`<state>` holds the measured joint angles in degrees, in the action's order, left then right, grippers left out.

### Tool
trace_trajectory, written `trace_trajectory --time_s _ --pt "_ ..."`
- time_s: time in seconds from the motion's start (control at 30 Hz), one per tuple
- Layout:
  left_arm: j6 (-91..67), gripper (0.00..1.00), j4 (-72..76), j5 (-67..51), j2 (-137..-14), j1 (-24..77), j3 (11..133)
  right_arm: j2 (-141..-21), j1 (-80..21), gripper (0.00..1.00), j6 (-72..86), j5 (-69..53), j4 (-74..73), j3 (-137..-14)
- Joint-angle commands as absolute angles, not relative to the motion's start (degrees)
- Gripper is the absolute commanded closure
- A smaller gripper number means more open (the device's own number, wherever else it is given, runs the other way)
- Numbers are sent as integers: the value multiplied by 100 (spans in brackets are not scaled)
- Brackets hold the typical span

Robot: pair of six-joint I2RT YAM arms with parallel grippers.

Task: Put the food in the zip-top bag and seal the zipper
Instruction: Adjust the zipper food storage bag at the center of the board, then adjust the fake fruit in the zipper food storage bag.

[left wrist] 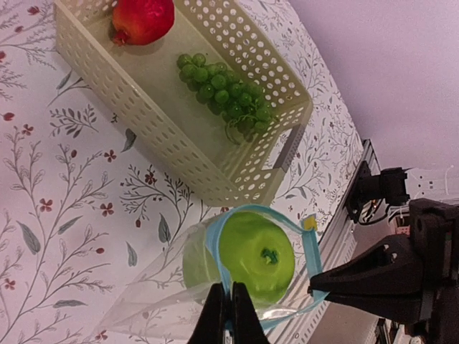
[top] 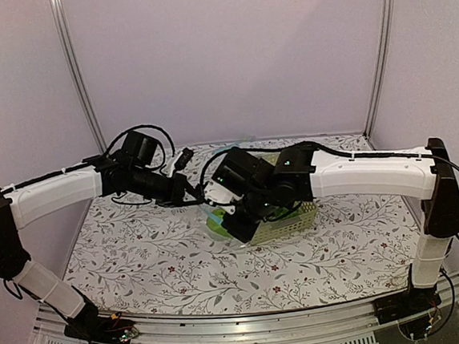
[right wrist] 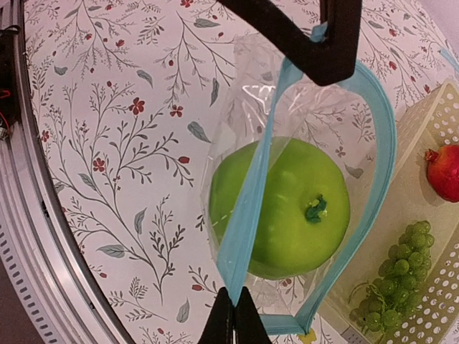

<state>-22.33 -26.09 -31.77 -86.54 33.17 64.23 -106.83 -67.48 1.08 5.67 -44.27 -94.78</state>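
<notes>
Flowery white table [top: 141, 260] and pale purple walls fill the room. Both grippers hold the thin clear plastic bag [right wrist: 247, 86] by its light blue zipper strip [right wrist: 244, 222]. The left gripper [left wrist: 228, 297] is pressed together on the strip at one end of the mouth, and the right gripper [right wrist: 233, 304] pinches it at the other end. That leaves the mouth as a long open loop running from one gripper to the other.

The big round green apple [right wrist: 287, 208] already sits inside the bag. The shiny round red fruit [left wrist: 142, 18] is not in yet. It lies at the far end of the cream-coloured plastic basket [left wrist: 129, 107], past a bunch of small green grapes [left wrist: 226, 93].

The basket is just beside the bag, on the right arm's side, so the right arm looks nearer — but it would have to let go of the strip first.
</notes>
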Motion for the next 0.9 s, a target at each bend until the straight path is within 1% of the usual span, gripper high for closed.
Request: trace_trajectory --time_s 0.0,0.03,0.07,0.17,0.3,0.4,0.47,0.57,0.67,0.73,0.87 --pt "-2198 100 -2032 -3476 -8876 3267 6179 -10923 -6795 97 203 542 -4904 -9455" --pt "-2197 100 -1948 -3587 -8908 3269 6119 -10905 -6793 90 229 545 -4855 -9405" --pt "-2197 100 -1874 -3667 -8946 3276 6069 -10880 -6794 81 269 543 -4807 -9377" --pt "-2159 100 -1723 -3823 -9039 3278 5979 -10659 -6728 56 432 475 -4595 -9237" --pt "-2148 100 -1695 -3861 -9055 3278 5975 -10178 -6464 34 774 465 -4284 -8965" --pt "-2148 100 -1702 -3898 -9027 3283 6007 -9781 -6089 23 1131 659 -4108 -8753" --pt "-2110 100 -1768 -3948 -9013 3279 6054 -9695 -5813 21 1328 707 -4096 -8684" --pt "-1978 100 -1942 -4080 -9050 3278 6150 -9811 -5486 22 1564 459 -4069 -8694" --pt "-1834 100 -2087 -4206 -9101 3278 6225 -10044 -5431 20 1538 91 -3892 -8770" --pt "-1748 100 -2140 -4293 -9098 3278 6271 -10199 -5431 20 1470 -485 -3706 -8803" --pt "-1590 100 -2177 -4530 -9045 3278 6293 -10395 -5429 18 1671 -794 -2858 -8506"
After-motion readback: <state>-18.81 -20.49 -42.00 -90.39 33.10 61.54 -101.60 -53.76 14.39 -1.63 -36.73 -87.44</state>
